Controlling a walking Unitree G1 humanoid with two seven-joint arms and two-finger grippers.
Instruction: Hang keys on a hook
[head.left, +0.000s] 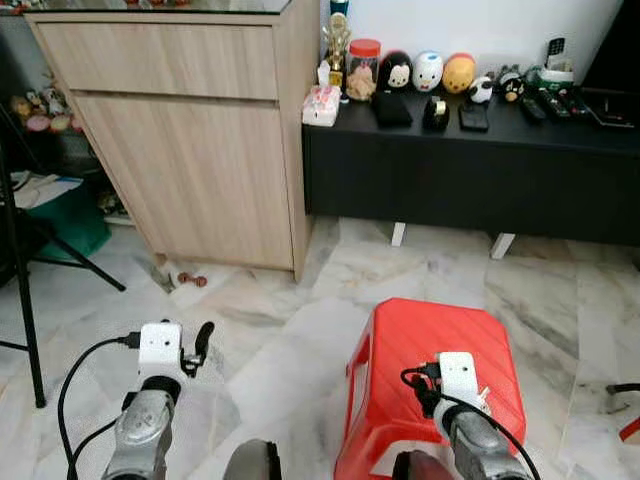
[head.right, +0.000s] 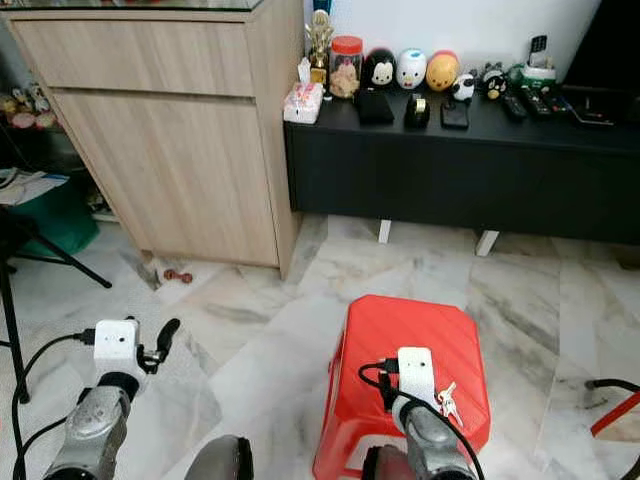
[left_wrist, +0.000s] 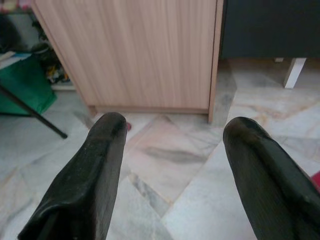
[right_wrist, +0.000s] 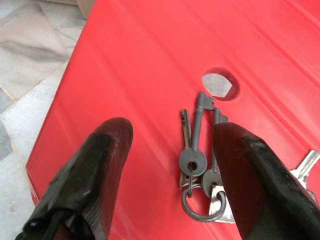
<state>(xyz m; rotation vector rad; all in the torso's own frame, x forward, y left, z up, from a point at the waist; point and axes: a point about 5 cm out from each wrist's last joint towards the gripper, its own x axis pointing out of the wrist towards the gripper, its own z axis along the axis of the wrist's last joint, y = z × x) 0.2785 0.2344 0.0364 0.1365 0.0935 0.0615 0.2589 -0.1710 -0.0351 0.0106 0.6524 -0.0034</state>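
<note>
Flanking keys (right_wrist: 200, 165): spread right gripper (right_wrist: 175, 175) fingers (right_wrist: 90, 180)

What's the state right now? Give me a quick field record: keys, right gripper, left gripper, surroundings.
keys: bunch of keys on a ring, lying on top of the red stool, near its round hole
right gripper: right gripper open, over the stool, fingers either side of the keys, not yet closed on them
left gripper: left gripper open, holding nothing, above the marble floor
surroundings: wooden cabinet ahead left, black console ahead right
hook: none made out
</note>
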